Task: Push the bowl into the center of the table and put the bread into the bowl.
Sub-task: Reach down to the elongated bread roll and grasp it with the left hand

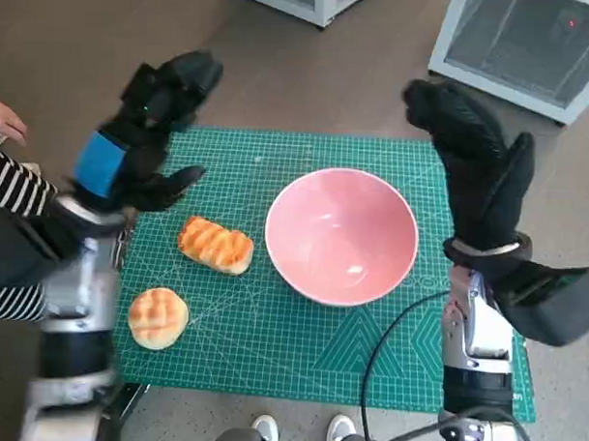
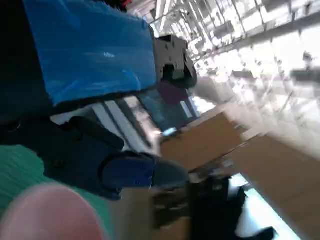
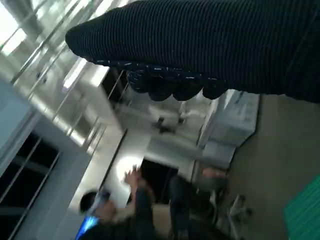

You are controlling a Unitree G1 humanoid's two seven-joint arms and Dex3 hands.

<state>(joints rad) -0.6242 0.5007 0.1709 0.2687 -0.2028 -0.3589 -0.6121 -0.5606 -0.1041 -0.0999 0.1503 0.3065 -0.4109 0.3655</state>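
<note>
Bowl [image 1: 341, 235], pink and upright, sits on the green cutting mat [image 1: 271, 345] that covers the tabletop, a little right of the mat's middle in the head view; just beside its left rim lies a long ridged bread [image 1: 215, 244], apart from it, and a round bun [image 1: 158, 317] lies nearer the robot by the mat's left edge; the left hand [image 1: 148, 128] hangs above the mat's far left corner, fingers apart and holding nothing; the right hand [image 1: 475, 169], gloved, is raised over the mat's far right side beyond the bowl, fingers stretched out and empty; a person's striped clothing [image 1: 10, 186] shows at the left edge, and white cabinets [image 1: 533, 45] stand on the floor beyond.

Left wrist view, blurred: the blue-taped back of that hand fills one corner; a pink blur is probably the bowl's rim beside green mat.

Right wrist view: the glove crosses the frame as a dark band; a person [image 3: 135, 200] shows beyond, blurred.
</note>
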